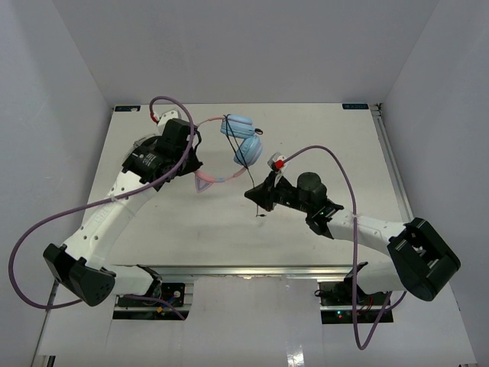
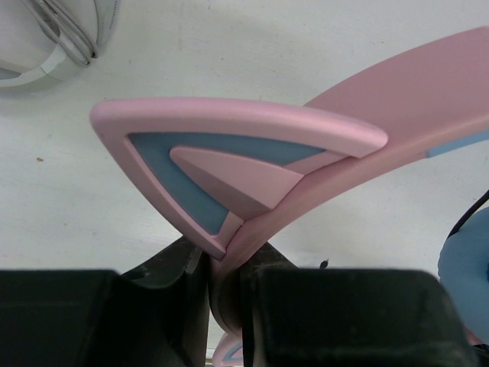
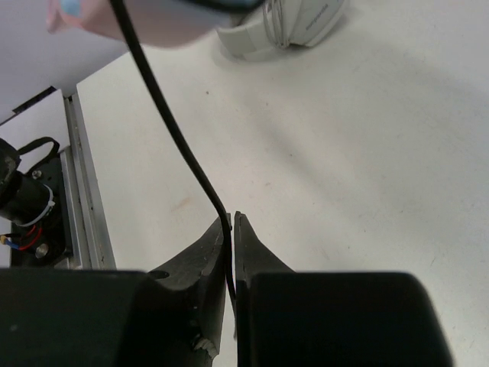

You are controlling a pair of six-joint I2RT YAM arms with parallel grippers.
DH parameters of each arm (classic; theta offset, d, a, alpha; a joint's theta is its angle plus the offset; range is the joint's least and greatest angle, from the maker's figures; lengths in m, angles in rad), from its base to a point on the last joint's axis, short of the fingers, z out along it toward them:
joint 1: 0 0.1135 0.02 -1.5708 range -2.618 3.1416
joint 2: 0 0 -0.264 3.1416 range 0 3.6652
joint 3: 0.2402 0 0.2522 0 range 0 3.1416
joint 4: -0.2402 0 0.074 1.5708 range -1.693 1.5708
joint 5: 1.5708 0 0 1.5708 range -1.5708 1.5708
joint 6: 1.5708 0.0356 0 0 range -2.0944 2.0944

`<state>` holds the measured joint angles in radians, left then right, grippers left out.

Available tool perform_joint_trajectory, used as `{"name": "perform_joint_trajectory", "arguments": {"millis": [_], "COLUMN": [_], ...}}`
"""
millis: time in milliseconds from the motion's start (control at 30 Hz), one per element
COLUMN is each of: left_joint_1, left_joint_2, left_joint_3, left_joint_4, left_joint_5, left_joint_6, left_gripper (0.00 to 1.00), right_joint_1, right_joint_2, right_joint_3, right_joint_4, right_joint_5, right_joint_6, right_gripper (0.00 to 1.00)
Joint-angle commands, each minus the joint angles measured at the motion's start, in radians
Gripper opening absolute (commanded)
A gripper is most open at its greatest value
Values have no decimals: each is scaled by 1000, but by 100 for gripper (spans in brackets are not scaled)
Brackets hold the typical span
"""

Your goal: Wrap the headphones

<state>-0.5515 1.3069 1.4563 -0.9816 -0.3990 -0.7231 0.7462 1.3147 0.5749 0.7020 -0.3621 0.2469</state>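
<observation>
Cable-winding step is in hand. Left claw (image 2: 225,264) is clamping the headband of the headphones (image 1: 248,151), upper centre of the top view. Right claw (image 3: 231,223) is pinching the black cable (image 3: 172,126). Next move is probably calling for looping it round the earcups under tension. White looped band (image 3: 286,27) is lying nearby, risking a snag.

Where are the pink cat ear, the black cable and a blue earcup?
cat ear (image 2: 237,172), left wrist view, on its inner pink triangle.
black cable (image 3: 166,115), right wrist view, midway along the strand.
lower earcup (image 1: 248,151), top view, on its blue pad.
</observation>
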Motion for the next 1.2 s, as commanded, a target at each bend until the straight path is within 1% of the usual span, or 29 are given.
{"name": "perform_joint_trajectory", "arguments": {"millis": [0,133,367,533,1033,1167], "left_joint_1": [10,10,10,10,10,10], "left_joint_2": [-79,-88,-104,-111,-129,-129], "left_joint_3": [-18,-38,-43,-37,-4,-4], "left_joint_4": [129,141,139,131,93,93], "left_joint_5": [75,110,104,102,72,69], "left_joint_6": [-65,-72,-68,-67,-67,-68], "left_gripper": [0,0,0,0,0,0], "right_joint_1": [5,5,5,5,2,2], "right_joint_2": [50,71,103,145,241,257], "right_joint_3": [-13,-16,-16,-30,-91,-103], "right_joint_4": [64,96,108,149,283,306], "right_joint_5": [25,42,60,64,57,51], "right_joint_6": [-19,-20,-44,-57,-95,-95], "right_gripper": [12,15,19,20,21,20]}}
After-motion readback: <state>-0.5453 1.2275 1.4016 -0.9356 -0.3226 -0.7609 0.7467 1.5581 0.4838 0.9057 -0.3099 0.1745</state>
